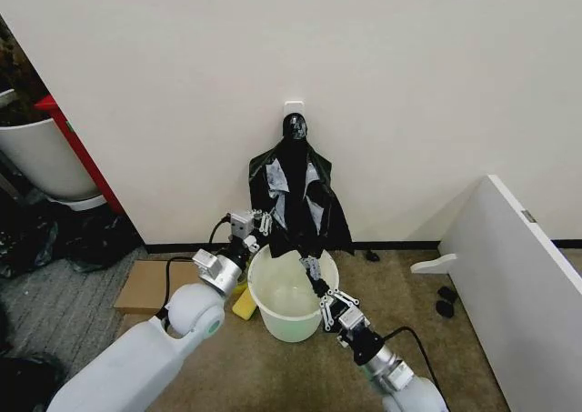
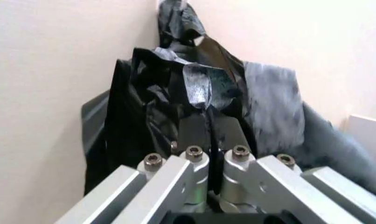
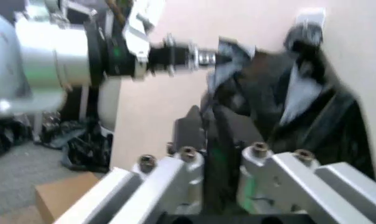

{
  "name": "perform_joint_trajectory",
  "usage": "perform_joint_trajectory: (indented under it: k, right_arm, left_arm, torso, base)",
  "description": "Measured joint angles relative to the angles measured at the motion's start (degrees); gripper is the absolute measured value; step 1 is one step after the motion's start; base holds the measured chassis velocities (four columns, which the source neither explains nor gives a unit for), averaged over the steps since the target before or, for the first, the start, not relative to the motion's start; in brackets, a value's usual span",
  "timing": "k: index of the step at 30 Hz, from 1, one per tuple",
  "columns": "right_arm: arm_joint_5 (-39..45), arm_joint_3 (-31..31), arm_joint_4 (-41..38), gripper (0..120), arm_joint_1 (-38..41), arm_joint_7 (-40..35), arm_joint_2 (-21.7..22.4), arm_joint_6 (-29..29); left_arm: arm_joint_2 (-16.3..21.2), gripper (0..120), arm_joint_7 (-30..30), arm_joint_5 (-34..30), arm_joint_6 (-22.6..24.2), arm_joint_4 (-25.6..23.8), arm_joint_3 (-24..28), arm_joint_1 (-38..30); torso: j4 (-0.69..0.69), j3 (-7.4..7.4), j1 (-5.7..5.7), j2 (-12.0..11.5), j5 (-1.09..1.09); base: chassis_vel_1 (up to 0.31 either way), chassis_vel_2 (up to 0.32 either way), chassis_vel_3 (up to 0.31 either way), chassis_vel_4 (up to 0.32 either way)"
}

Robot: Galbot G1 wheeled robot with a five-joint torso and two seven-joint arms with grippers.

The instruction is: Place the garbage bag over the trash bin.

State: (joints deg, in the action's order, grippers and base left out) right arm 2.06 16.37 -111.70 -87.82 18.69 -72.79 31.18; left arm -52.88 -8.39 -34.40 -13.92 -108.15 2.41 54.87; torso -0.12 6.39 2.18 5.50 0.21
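Right tool (image 1: 314, 274) and left tool (image 1: 265, 223) apparently pinch garbage bag (image 1: 296, 198).

The trash bin (image 1: 293, 301) stands on the floor before the wall, the garbage bag (image 1: 296, 203) hanging from a wall hook (image 1: 294, 114) behind and above it, a cardboard box (image 1: 155, 286) to its left, and a partition (image 1: 518, 276) well to its right.

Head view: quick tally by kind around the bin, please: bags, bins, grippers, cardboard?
Garbage bag: 1
Trash bin: 1
Grippers: 2, left gripper and right gripper, the left shut on the bag, the right slightly open around it
Cardboard box: 1
Total: 5
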Motion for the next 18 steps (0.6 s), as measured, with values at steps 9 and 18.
perform_joint_trajectory:
  k: [9,18]
  right_arm:
    - [4.4,2.0,-7.2,39,-2.7,-4.3,4.3,-7.0]
    - [-0.1,-3.2,-5.0,74,11.0,-15.5,9.2,-21.7]
  left_arm:
    - [-0.7,0,-0.5,-0.2,-0.2,-1.1,-0.9,1.4]
    - [-1.4,0,-0.9,-0.1,-0.1,-1.5,-0.9,2.3]
  torso:
    - [-0.02,-0.01,-0.01,0.0,0.00]
    - [0.00,0.00,0.00,0.0,0.01]
  base:
    - [0.000,0.000,0.000,0.000]
    - [0.000,0.000,0.000,0.000]
